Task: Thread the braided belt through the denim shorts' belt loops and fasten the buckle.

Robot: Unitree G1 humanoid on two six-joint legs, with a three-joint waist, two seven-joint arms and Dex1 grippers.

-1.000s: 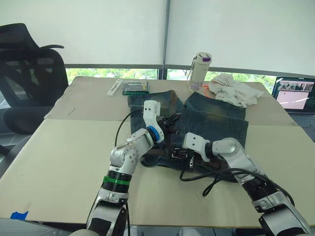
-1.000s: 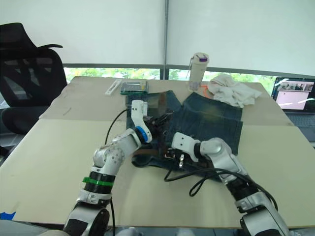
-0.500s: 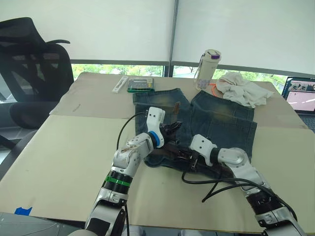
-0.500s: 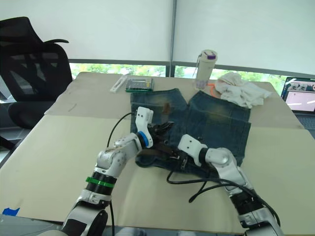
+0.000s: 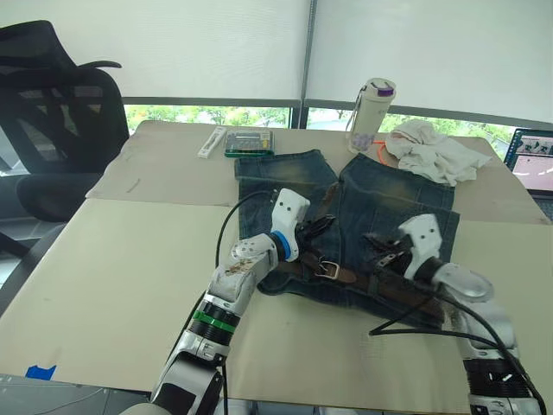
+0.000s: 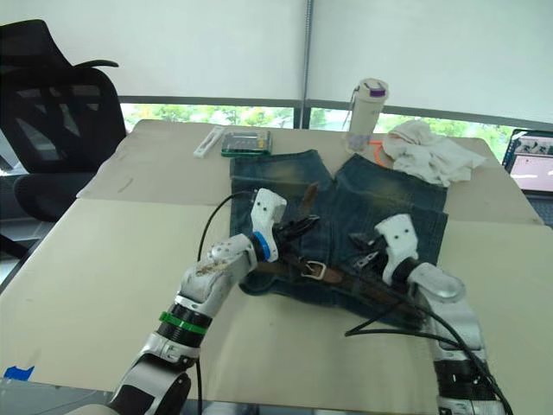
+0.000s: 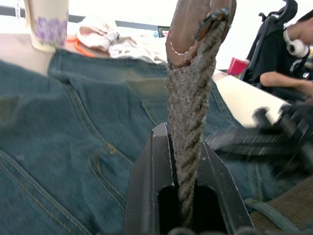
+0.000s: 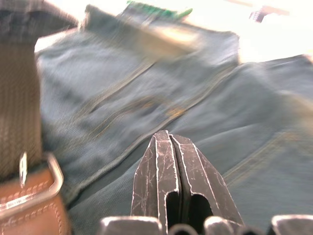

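The denim shorts [image 5: 380,203] lie flat mid-table, waistband toward me. The braided belt [image 5: 384,287] runs along that waistband, and its silver buckle [image 5: 327,270] rests on the denim between my arms. My left gripper [image 5: 318,228] is shut on the belt's free end, whose brown leather tip [image 7: 195,27] stands up above the fingers [image 7: 156,161]. My right gripper [image 5: 375,247] hovers over the shorts to the right of the buckle, shut with nothing in it. The right wrist view has the buckle [image 8: 29,188] off to one side of those fingertips. The belt loops are too small to make out.
At the table's far edge stand a white bottle [image 5: 371,105], a crumpled white cloth [image 5: 432,160], a green box [image 5: 249,143] and a white strip [image 5: 207,143]. A laptop [image 5: 531,160] sits far right. A black chair [image 5: 52,112] is at the left. A black cable [image 5: 423,316] loops near my right arm.
My right gripper has left the buckle and drawn back to the right over the shorts. The left gripper still holds the belt end. The camera has shifted.
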